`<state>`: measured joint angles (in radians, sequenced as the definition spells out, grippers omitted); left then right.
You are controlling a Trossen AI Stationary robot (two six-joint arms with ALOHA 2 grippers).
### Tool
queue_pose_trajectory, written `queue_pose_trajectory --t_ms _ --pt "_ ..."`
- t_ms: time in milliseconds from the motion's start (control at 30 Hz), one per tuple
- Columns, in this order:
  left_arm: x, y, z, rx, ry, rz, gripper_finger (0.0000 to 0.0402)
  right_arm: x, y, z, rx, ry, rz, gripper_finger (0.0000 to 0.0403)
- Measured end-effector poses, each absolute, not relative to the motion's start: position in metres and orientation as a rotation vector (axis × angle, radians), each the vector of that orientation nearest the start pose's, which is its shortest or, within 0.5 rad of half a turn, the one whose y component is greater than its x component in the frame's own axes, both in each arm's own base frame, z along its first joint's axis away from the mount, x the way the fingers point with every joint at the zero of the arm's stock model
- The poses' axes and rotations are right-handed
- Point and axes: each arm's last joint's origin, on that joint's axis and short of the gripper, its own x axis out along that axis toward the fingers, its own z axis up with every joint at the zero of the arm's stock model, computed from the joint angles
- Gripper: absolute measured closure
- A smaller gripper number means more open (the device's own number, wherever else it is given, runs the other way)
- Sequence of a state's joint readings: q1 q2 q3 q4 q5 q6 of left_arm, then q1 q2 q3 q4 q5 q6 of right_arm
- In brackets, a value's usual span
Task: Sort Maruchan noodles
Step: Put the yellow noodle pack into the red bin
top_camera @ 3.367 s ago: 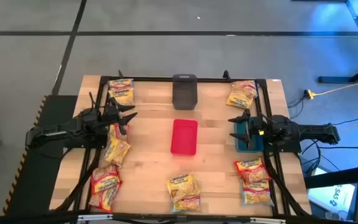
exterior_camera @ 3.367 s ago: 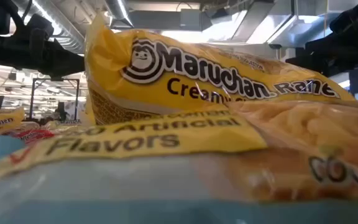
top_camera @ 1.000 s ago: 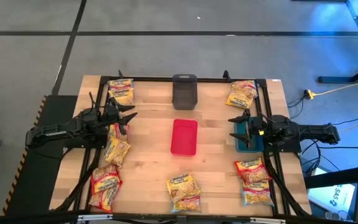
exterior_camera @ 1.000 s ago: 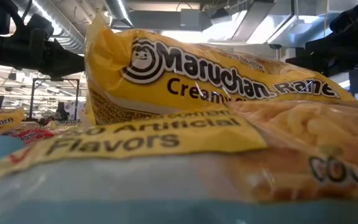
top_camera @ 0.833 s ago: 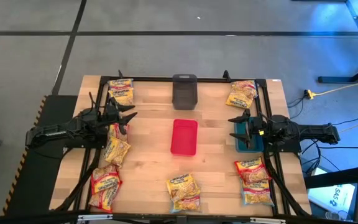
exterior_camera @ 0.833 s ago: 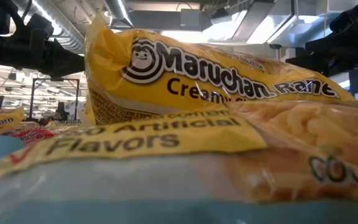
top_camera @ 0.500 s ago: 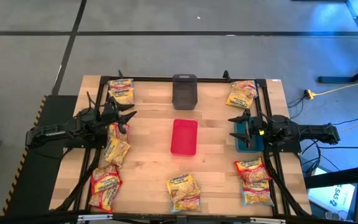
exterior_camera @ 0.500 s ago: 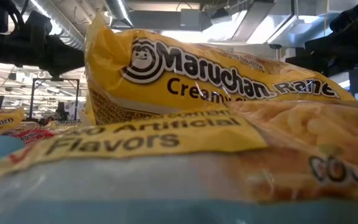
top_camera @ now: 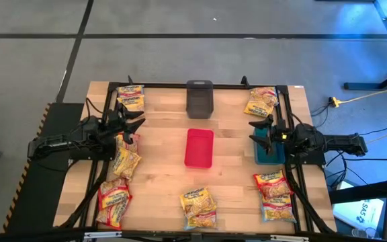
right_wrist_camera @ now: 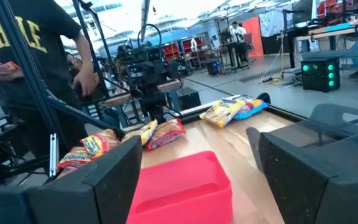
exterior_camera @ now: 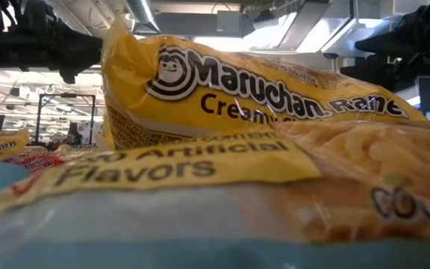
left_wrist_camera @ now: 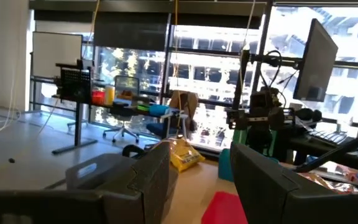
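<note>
Maruchan noodles [top_camera: 127,161] lie scattered round the worktop [top_camera: 160,168] edges, none held. Left gripper [top_camera: 132,124] and right gripper [top_camera: 256,129] hover, jaws apart, empty. We judge the packets light, crinkly, brittle inside; pinch across a flat middle, gently.

bin [top_camera: 199,148]: table [top_camera: 234,195] centre | noodle packets [top_camera: 199,207]: along table edges

A: What do the arms look like from above?
B: Both are dark, near black, built of jointed segments, and the left gripper [top_camera: 135,124] and right gripper [top_camera: 255,128] end in spiky prongs.
A: And up close?
B: The right gripper's fingers [right_wrist_camera: 112,180] are broad, matte charcoal, blocky slabs with angled edges. The left's are the same.
</note>
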<state>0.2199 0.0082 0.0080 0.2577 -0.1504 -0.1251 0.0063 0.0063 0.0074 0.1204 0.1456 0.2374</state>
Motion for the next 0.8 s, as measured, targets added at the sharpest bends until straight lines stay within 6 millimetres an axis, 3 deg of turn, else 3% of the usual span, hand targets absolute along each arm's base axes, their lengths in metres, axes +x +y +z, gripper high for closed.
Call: queue_pose_trajectory --t_ms 267,567,800 --pt "0.093 0.027 0.188 -0.224 -0.279 0.400 0.0239 0.097 -0.003 0.174 0.297 -0.107 -0.096 0.0109" --pt "0.102 0.025 0.189 -0.232 -0.258 0.249 0.0239 0.097 0.003 0.177 0.353 -0.100 0.091 0.0109" --pt "0.110 0.026 0.185 -0.280 -0.215 0.253 0.0239 0.097 0.001 0.177 0.420 -0.105 0.057 0.0109"
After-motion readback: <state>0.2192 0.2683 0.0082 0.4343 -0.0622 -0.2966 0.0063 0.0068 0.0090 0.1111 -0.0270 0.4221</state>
